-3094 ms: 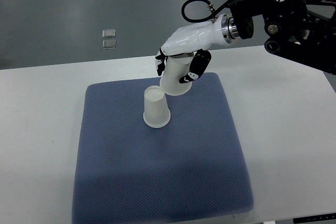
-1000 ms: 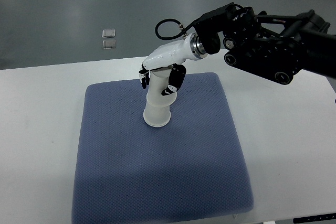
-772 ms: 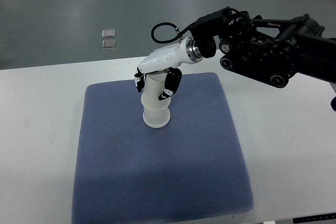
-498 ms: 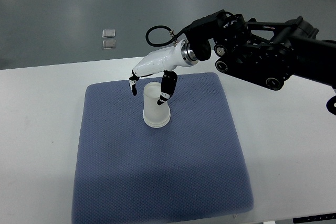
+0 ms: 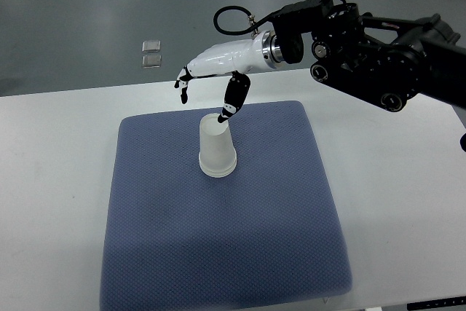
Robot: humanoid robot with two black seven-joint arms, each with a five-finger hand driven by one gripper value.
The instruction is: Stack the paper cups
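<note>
Hovering robot hand (image 5: 211,71) above stacked cups (image 5: 217,148)

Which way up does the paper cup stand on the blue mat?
Upside down: the paper cup rests on its wider rim, narrow base on top.

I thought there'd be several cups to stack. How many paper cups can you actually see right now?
1 stack shows, upside down on the blue mat, below the open right hand. Cups nested inside it cannot be told apart.
</note>
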